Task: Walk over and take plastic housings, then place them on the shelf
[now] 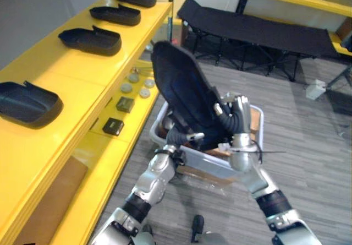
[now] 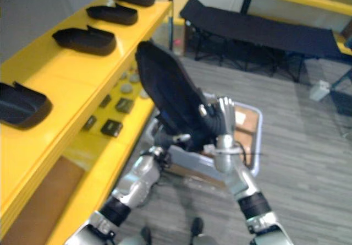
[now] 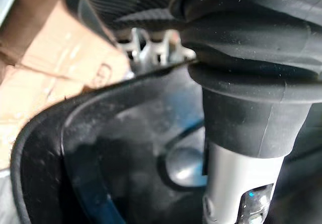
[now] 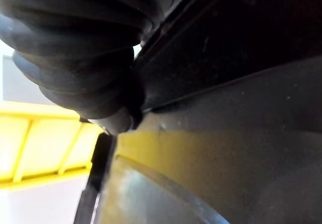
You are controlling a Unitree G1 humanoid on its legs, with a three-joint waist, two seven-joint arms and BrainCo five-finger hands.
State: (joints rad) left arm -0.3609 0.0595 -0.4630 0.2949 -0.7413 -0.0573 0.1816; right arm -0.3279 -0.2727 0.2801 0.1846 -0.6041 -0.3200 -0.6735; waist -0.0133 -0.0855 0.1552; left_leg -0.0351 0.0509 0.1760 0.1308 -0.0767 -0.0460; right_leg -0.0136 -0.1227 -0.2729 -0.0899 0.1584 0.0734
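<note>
Over the bin (image 1: 259,128) beside the shelf (image 1: 71,77), the housing (image 1: 181,85) stands upright: right hand (image 1: 237,113) curled on its edge; the left wrist view shows left hand (image 3: 236,108) open at the rim, thumb inside.

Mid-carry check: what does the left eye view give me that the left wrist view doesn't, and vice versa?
Left eye view: the yellow shelf with four black housings on top, the white bin on the floor, and the right hand gripping the held housing. Left wrist view: the housing's hollow inside up close, the left hand with its thumb in it, cardboard past the rim. Both: the held housing and the left hand.
</note>
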